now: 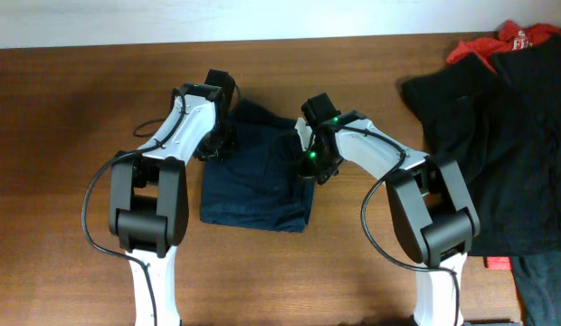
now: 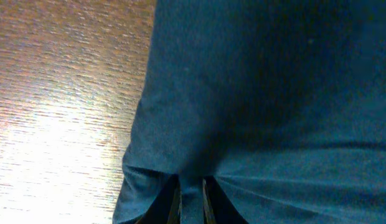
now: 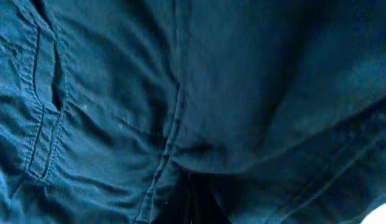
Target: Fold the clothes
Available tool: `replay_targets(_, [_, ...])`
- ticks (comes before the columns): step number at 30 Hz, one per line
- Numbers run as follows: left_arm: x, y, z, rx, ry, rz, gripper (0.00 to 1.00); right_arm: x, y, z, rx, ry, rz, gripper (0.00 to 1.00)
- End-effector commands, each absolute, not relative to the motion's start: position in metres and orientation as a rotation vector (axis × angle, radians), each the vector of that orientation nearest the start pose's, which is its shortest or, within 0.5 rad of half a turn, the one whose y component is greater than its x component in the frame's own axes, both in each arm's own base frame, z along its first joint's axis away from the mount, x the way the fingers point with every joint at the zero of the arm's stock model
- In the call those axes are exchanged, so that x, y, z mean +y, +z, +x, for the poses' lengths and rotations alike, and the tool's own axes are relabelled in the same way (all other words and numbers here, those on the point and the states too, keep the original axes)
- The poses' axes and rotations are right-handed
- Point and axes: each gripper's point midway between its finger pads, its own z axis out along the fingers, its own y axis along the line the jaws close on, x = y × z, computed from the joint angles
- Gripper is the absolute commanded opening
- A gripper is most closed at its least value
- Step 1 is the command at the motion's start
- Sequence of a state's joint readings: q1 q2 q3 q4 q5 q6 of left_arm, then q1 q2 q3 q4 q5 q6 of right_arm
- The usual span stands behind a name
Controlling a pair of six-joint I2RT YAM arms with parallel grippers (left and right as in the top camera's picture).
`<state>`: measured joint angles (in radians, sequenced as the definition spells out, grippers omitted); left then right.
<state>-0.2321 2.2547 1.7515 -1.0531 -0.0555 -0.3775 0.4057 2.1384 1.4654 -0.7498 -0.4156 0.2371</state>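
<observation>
The left tool [image 2: 190, 202] is clamped on the far left edge of the shorts [image 1: 258, 195], likely to fold it over. The right tool [image 1: 313, 165] is buried in cloth, so I cannot tell its grip.

The left hand [image 2: 191, 200] pinches a fold of the navy shorts [image 2: 261, 93] lying on the wooden table [image 2: 62, 93].

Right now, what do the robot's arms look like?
Both arms are chunky white tubes joined by boxy black blocks. The left arm has a thin black cable looping beside it. The right arm has one too, plus little green lights near its wrist. The left tool shows two slim dark fingers.
</observation>
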Motion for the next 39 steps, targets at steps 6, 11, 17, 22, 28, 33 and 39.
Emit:
replay_targets(6, [-0.062,0.076,0.423,3.034,0.205,-0.245,0.53,0.139,0.009,0.374,3.162,0.356,0.015,0.23])
replay_targets(11, [-0.124,0.065,0.405,3.121,-0.353,0.122,0.78,0.056,0.031,0.409,3.084,0.414,0.354,0.99])
replay_targets(17, [-0.153,0.000,0.364,3.147,-0.701,0.140,0.84,-0.028,0.031,0.415,2.998,0.400,0.652,0.99])
replay_targets(22, [-0.166,-0.012,0.357,3.120,-0.785,0.140,0.08,-0.030,0.031,0.415,2.995,0.400,0.658,0.99])
replay_targets(28, [-0.041,-0.002,0.471,2.731,-0.607,-0.384,0.00,-0.030,0.031,0.417,2.989,0.399,0.656,0.99])
replay_targets(33, [0.204,0.003,0.462,2.275,-0.285,-1.301,0.01,-0.031,0.031,0.418,2.982,0.394,0.652,0.99])
replay_targets(39, [0.265,0.029,0.470,2.045,-0.304,-1.320,0.11,-0.031,0.031,0.418,2.982,0.394,0.653,0.99])
